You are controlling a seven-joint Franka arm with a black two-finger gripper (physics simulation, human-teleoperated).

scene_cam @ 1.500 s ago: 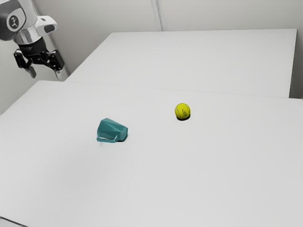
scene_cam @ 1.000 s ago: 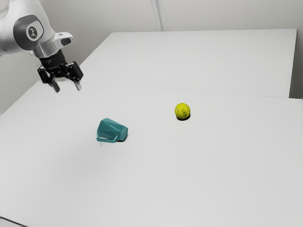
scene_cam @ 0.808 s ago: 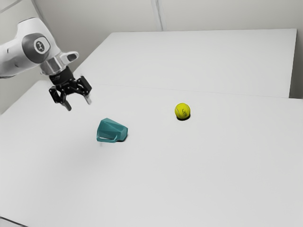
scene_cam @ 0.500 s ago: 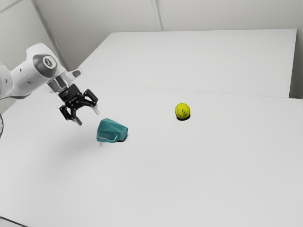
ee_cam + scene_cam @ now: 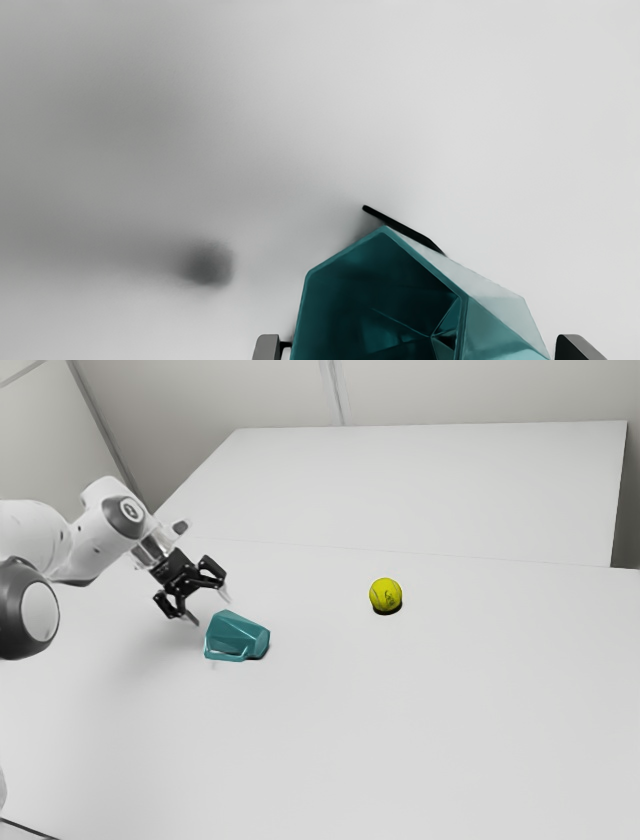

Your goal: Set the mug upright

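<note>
Fingers (image 5: 266, 347) are standing wide apart as the black gripper (image 5: 211, 610) is hovering beside the overturned mug.
The faceted teal mug (image 5: 237, 636) is lying on its side on the white table (image 5: 400, 740), its open mouth facing the gripper; in the wrist view it is showing between the two fingertips. Toward the exterior view's right, well apart from the mug, a yellow tennis ball (image 5: 385, 594) is resting.

A yellow tennis ball (image 5: 385, 595) rests on the white table (image 5: 450, 710), a dark shadow beneath it; behind lies another white surface (image 5: 430, 490), with pale grey walls (image 5: 480, 390) beyond
</note>
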